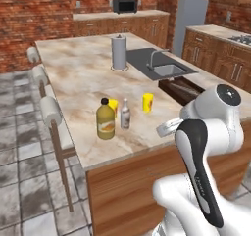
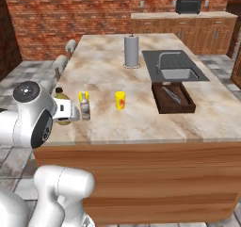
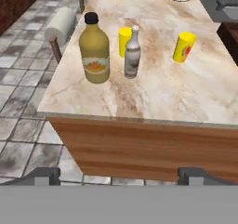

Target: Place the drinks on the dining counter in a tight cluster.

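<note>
White arm links fill the lower right of the left base view, rising in front of the dining counter [image 1: 83, 78]; at the centre of the frame stands the fat amber juice bottle [image 1: 105, 119], just right of it the slim grey-brown bottle [image 1: 125, 114], with a yellow cup [image 1: 113, 106] close behind the pair and a second yellow cup [image 1: 147, 102] a little apart to the right; further up stand a grey paper-towel roll [image 1: 118, 52] and the dark sink [image 1: 162, 66], with an open wooden tray below it; stools [image 1: 50, 111] line the left edge.

From the right base view, the arm's gripper covers most of the juice bottle at mid left; the grey-brown bottle [image 2: 84, 105] stands beside it, the lone yellow cup [image 2: 120, 100] to its right, the tray [image 2: 172, 98] further right.

Seen from the hand, the gripper [image 3: 119, 176] has its fingertips spread wide at the bottom, holding nothing, off the counter's near wooden edge; juice bottle [image 3: 94, 49] and grey-brown bottle [image 3: 132, 53] stand upright at upper left, close but not touching.
</note>
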